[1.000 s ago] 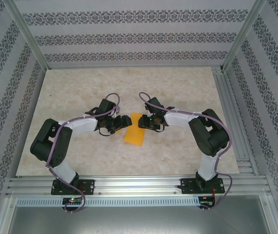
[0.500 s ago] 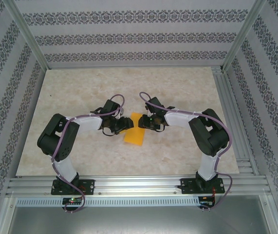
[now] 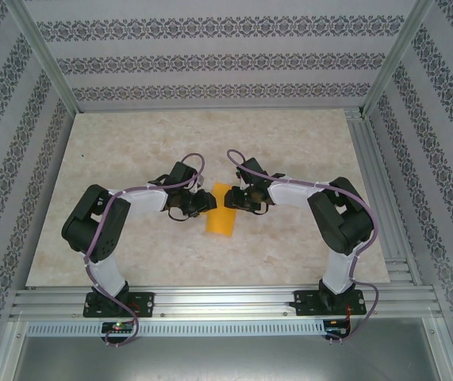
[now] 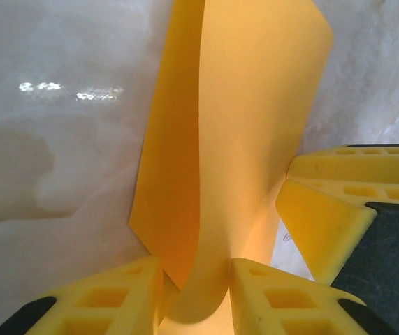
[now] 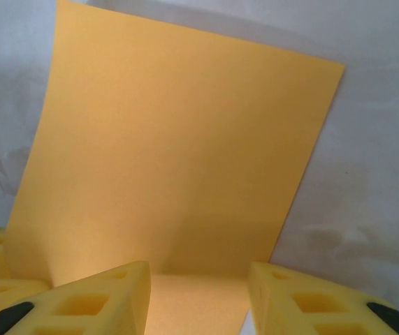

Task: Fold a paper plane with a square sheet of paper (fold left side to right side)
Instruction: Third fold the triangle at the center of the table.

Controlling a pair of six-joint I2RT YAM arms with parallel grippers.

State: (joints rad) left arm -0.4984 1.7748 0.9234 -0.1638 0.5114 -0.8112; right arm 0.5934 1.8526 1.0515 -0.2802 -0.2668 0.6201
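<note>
Left arm pose: my elbow is bent high over its base and the forearm reaches right. My left gripper (image 3: 202, 202) sits low at the left edge of the sheet.
Right arm pose: mirrored, with the forearm reaching left. My right gripper (image 3: 231, 198) is at the sheet's far right edge, nose to nose with the left one.
Left fingers (image 4: 115, 296): set narrow on either side of a raised curl of paper and touching it (whether that is a true pinch, I cannot tell).
Right fingers (image 5: 101, 296): spread apart, with the sheet's edge lying in the gap and nothing clamped.
Square sheet of paper (image 3: 220, 216): mid-table between my grippers. Its left part is lifted and bowed over towards the right.
Edges: the far right corner is crisp and flat on the table, and the left edge stands up.
Open room: bare table (image 3: 131, 143) to the far, left and right sides, with the rails (image 3: 226, 302) near.
Materials: thin, matte orange-yellow paper; yellow finger pads with hollow cells; glossy, marble-patterned tabletop; aluminium rails.
</note>
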